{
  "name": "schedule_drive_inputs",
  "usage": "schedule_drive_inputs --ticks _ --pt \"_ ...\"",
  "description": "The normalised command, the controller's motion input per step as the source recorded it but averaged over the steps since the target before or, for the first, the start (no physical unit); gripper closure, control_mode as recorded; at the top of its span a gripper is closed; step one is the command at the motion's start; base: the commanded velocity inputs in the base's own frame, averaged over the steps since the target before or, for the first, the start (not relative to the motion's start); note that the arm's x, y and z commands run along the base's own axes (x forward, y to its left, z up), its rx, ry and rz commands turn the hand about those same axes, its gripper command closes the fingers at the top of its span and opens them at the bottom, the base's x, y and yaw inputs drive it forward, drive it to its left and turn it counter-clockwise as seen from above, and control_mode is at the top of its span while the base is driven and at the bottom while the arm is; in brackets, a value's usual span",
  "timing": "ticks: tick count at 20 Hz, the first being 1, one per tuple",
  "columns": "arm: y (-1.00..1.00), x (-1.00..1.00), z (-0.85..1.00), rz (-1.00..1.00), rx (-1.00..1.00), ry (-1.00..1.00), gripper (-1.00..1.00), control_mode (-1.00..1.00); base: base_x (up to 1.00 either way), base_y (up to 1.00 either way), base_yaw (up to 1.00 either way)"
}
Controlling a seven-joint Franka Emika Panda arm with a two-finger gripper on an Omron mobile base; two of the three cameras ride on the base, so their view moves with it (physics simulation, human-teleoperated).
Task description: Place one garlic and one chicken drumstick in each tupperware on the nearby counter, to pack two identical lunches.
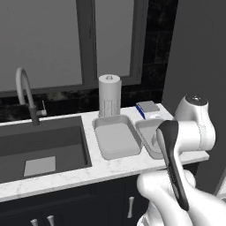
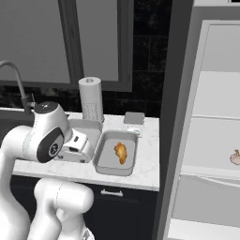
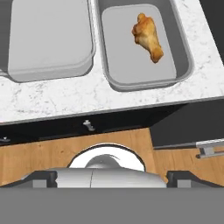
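Two grey tupperware boxes sit side by side on the white marble counter (image 3: pixel 65 98). The left tupperware (image 3: pixel 48 39) is empty. In the right tupperware (image 3: pixel 131 57) lies one golden chicken drumstick (image 3: pixel 148 37), also seen from the right base (image 2: pixel 121 153). My gripper (image 3: pixel 112 179) hangs open in front of the counter edge, looking down at both boxes, with nothing between its fingertips (image 3: pixel 46 177). A small pale pinkish item, possibly garlic (image 2: pixel 236 157), rests on a fridge shelf at the far right.
A dark sink (image 1: pixel 39 150) with a curved faucet (image 1: pixel 24 92) lies left of the boxes. Behind them stand a paper towel roll (image 1: pixel 109 95) and a blue and white box (image 1: pixel 148 109). The open fridge (image 2: pixel 211 140) stands to the right.
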Motion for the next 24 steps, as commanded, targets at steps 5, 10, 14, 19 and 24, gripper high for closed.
schedule_drive_inputs --ticks 5,10,14,19,24 --pt "0.0 -0.07 0.0 0.0 0.0 0.0 -1.0 1.0 -0.2 -0.1 -0.03" --pt "0.0 0.0 0.0 0.0 0.0 0.0 -1.0 1.0 -1.0 -0.59 -0.21" --pt "0.0 0.0 0.0 0.0 0.0 0.0 -1.0 1.0 -0.76 -0.87 -0.37" --pt "0.0 0.0 0.0 0.0 0.0 0.0 -1.0 1.0 0.4 -1.0 -0.14" --pt "0.0 0.0 0.0 0.0 0.0 0.0 -1.0 1.0 0.45 -0.77 0.02"
